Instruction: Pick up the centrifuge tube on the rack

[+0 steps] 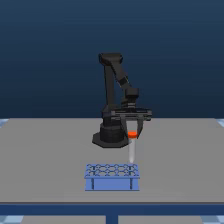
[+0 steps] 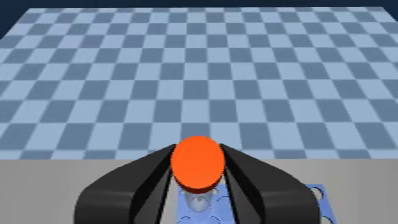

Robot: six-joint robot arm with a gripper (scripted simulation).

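Note:
The centrifuge tube [image 1: 132,148] hangs upright above the rack [image 1: 112,177], its orange-red cap [image 1: 132,134] clamped between the black fingers of my gripper [image 1: 133,131]. The tube's pale tip sits just above the rack's top at the exterior view's right end. In the wrist view the orange cap [image 2: 197,162] fills the gap between the two black fingers [image 2: 133,185], and the tube's pale body [image 2: 197,200] drops toward the blue rack [image 2: 313,196] below. The gripper [image 2: 197,172] is shut on the cap.
The black arm base [image 1: 111,135] stands behind the rack on the grey table [image 1: 45,160]. The table's front edge [image 1: 112,202] runs just in front of the rack. A blue checkered floor [image 2: 199,75] lies beyond the table.

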